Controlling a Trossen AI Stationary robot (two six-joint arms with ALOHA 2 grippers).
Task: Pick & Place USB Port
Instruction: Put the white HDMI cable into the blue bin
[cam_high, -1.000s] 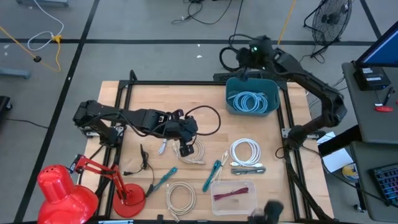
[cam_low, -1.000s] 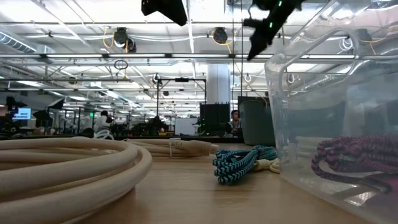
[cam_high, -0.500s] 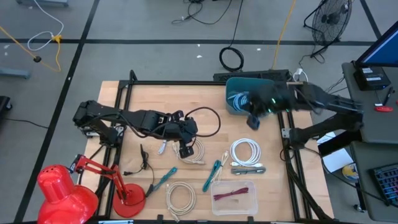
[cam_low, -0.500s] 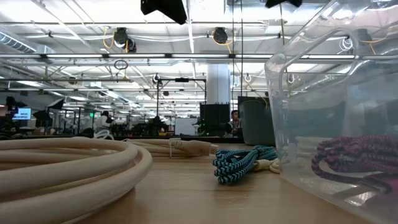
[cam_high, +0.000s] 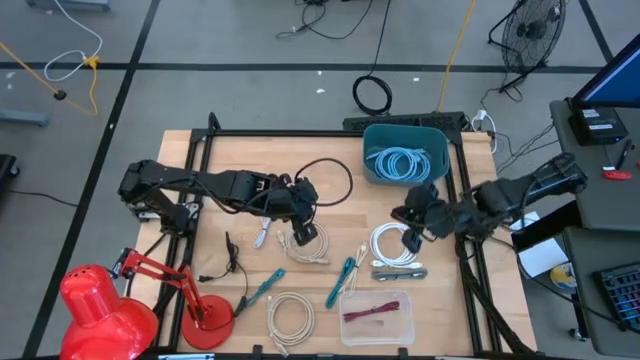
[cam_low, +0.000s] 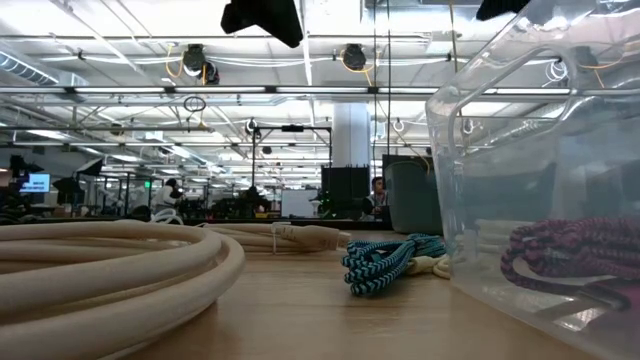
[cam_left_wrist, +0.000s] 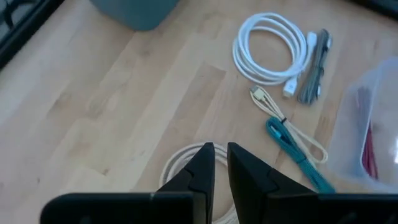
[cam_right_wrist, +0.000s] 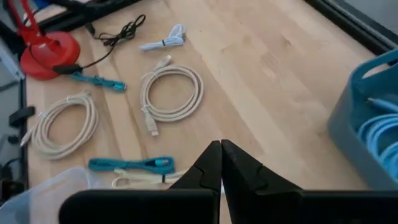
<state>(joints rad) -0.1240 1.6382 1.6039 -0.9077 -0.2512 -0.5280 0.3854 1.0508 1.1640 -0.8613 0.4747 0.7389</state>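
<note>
A white coiled cable (cam_high: 395, 243) (cam_left_wrist: 270, 46) lies flat on the table right of centre, with a grey bar-shaped piece (cam_high: 398, 272) (cam_left_wrist: 314, 65) against its near side. My right gripper (cam_high: 409, 218) (cam_right_wrist: 221, 155) hangs shut well above the coil's far rim and touches nothing. My left gripper (cam_high: 304, 234) (cam_left_wrist: 221, 158) hovers over a beige coiled cable (cam_high: 312, 246) (cam_left_wrist: 183, 162) at mid-table. Only a narrow gap shows between its fingertips, and nothing is in it. In the low view both arms show only as dark shapes at the top.
A blue bin (cam_high: 405, 155) holding a light-blue cable stands at the far right. A clear box (cam_high: 375, 315) with a red cable sits at the near edge. Teal cables (cam_high: 343, 280), another beige coil (cam_high: 290, 315), a black cable loop (cam_high: 330, 185) and a red lamp (cam_high: 100, 310) lie around.
My right arm has swung from beyond the table's far edge, across the blue bin, toward the near edge and down, ending over the white coil. My left gripper has shifted slightly toward the right. No object has moved.
</note>
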